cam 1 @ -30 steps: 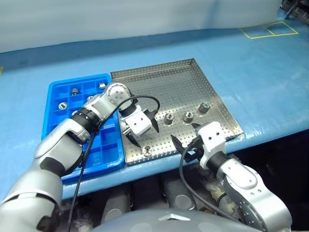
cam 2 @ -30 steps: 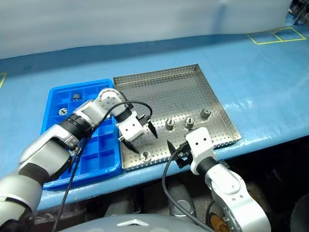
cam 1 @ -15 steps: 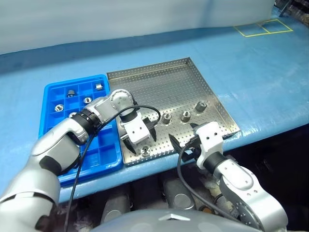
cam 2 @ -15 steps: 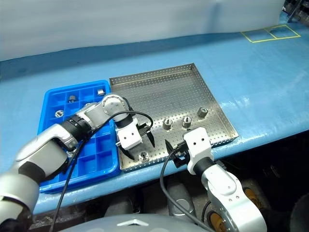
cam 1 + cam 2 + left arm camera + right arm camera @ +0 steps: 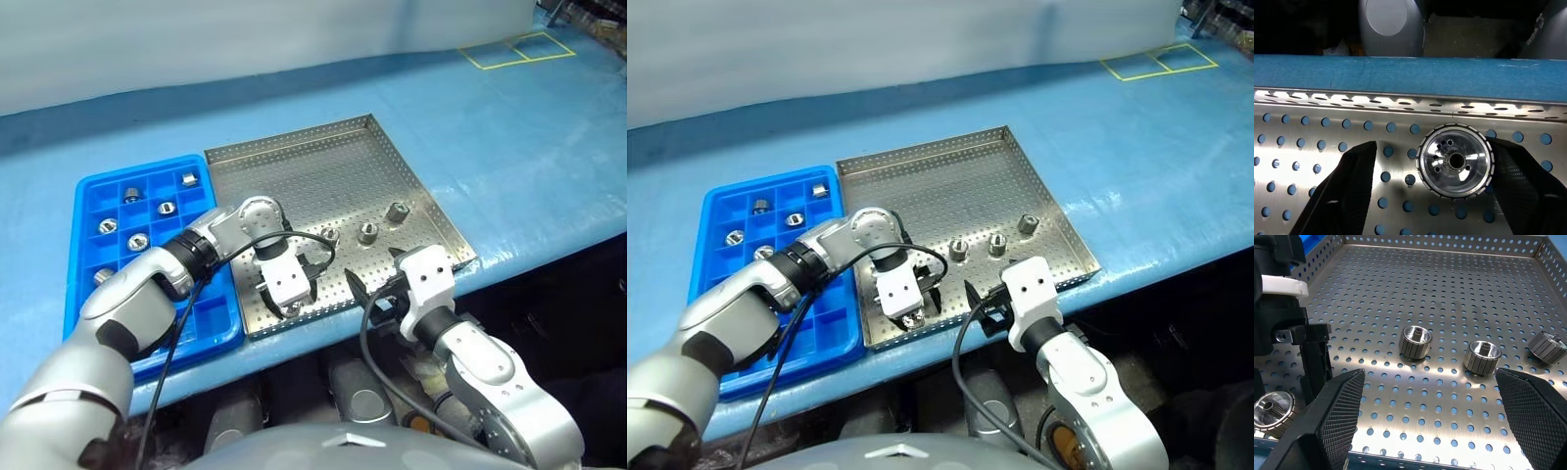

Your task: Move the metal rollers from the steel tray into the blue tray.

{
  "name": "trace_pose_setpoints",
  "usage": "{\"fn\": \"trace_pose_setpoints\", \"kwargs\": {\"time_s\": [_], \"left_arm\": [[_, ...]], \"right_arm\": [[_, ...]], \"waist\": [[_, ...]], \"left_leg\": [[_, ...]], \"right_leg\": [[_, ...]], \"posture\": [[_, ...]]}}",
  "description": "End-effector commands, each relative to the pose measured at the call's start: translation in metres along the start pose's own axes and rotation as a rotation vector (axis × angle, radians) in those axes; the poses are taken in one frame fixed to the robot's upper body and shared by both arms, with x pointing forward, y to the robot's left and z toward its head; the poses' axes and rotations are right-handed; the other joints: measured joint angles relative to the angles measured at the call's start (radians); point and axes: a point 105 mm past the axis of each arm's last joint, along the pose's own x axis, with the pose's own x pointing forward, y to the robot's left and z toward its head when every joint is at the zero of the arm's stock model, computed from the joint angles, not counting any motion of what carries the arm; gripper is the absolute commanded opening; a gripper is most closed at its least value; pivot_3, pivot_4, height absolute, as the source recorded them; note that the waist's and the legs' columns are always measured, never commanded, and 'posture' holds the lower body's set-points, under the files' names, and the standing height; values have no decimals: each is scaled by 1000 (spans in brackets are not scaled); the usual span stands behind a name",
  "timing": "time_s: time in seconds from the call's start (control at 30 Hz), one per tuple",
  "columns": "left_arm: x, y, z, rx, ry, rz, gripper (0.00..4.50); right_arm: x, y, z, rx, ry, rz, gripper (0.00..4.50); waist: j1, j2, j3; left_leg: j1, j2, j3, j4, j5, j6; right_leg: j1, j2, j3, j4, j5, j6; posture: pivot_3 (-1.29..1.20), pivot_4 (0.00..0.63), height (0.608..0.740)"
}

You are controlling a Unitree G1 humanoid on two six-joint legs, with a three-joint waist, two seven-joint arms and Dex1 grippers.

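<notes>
Since 1 second earlier the left gripper had dropped from above the tray floor down over the roller by the near rim, and its fingers had narrowed around it. In the left wrist view 1 finger touched the roller's side, the other finger stood apart from it with a gap, so the jaws were part closed, not gripping yet; the roller sat on the floor of the steel tray. The right gripper hung wide at the tray's near rim, holding nothing.

The steel tray lay under both grippers on the blue table cover. The blue tray sat touching the steel tray's edge, on the far side of the left gripper from the right gripper. It held 6 rollers in compartments well beyond the left gripper. 3 more rollers stood in a loose row on the steel tray just ahead of the right gripper, between it and the far rim, apart from each other.
</notes>
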Motion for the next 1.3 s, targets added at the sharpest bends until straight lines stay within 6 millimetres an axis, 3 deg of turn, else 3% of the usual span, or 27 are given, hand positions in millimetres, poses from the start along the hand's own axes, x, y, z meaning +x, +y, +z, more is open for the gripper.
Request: {"fn": "trace_pose_setpoints", "kwargs": {"time_s": [0.03, 0.1, 0.17, 0.27, 0.37, 0.5, 0.6, 0.8, 0.93, 1.13, 1.3], "left_arm": [[0, 0, -2, 2, 10, 0, 2298], [-4, 3, -1, 1, 8, 20, 1714], [-11, 13, 2, -3, -6, 80, 1715], [-39, 50, 16, -40, -94, 329, 1715], [-65, 74, 22, -95, -142, 539, 1715], [-101, 88, 22, -179, -175, 787, 1715], [-127, 67, 12, -276, -137, 956, 1715], [-149, 16, -4, -458, -17, 1141, 1715], [-161, -36, -1, -605, 70, 1285, 1715], [-157, -96, 6, -860, 177, 1449, 1715], [-127, -140, 15, -1084, 215, 1487, 1715]], "right_arm": [[-3, -1, 11, -14, -54, -12, 4500], [-3, -1, 11, -15, -54, -11, 4500], [-2, -1, 12, -18, -57, -8, 4500], [2, 0, 17, -26, -74, 7, 4500], [7, 2, 21, -31, -89, 24, 4500], [17, 7, 27, -49, -106, 69, 4500], [33, 18, 40, -81, -139, 168, 4500], [51, 38, 58, -144, -181, 331, 4500], [63, 66, 69, -186, -213, 500, 4500], [72, 93, 67, -236, -206, 660, 4500], [76, 110, 62, -242, -199, 756, 4500]], "waist": [[2, 1, 0], [2, 1, 0], [2, 0, 0], [3, 0, 0], [9, 0, 0], [14, 1, 0], [26, 1, 1], [110, 2, 1], [179, 1, 1], [274, 0, 2], [305, 0, 2]], "left_leg": [[0, 0, 0, 0, 0, 0], [1, 0, 0, 1, 0, 1], [1, -1, 0, 1, 0, 1], [0, -1, 1, 1, 0, 1], [-1, -1, 1, 2, 0, 2], [0, 0, 1, 1, 0, 2], [1, 0, 2, 0, 0, 2], [4, 1, 3, -2, 0, 1], [3, 1, 3, -3, 0, 1], [2, -2, 1, -3, -1, 2], [3, -2, 0, -3, -1, 2]], "right_leg": [[1, 0, 0, 0, 0, 0], [1, 0, 1, 0, 0, 1], [1, 0, 1, 0, 0, 2], [1, 0, 2, 0, 1, 2], [0, 0, 2, 0, 1, 3], [-1, 1, 3, 0, 1, 3], [-1, 2, 4, 1, 1, 3], [-1, 6, 9, 3, 2, 2], [-2, 5, 10, 2, 2, 1], [-2, -1, 4, -1, 4, -3], [-2, -3, -2, -3, 2, -5]], "posture": [[-359, 150, 740], [-353, 150, 740], [-340, 150, 740], [-311, 150, 740], [-265, 150, 740], [-198, 150, 740], [-128, 150, 740], [12, 150, 740], [98, 150, 740], [206, 150, 740], [262, 150, 740]]}}
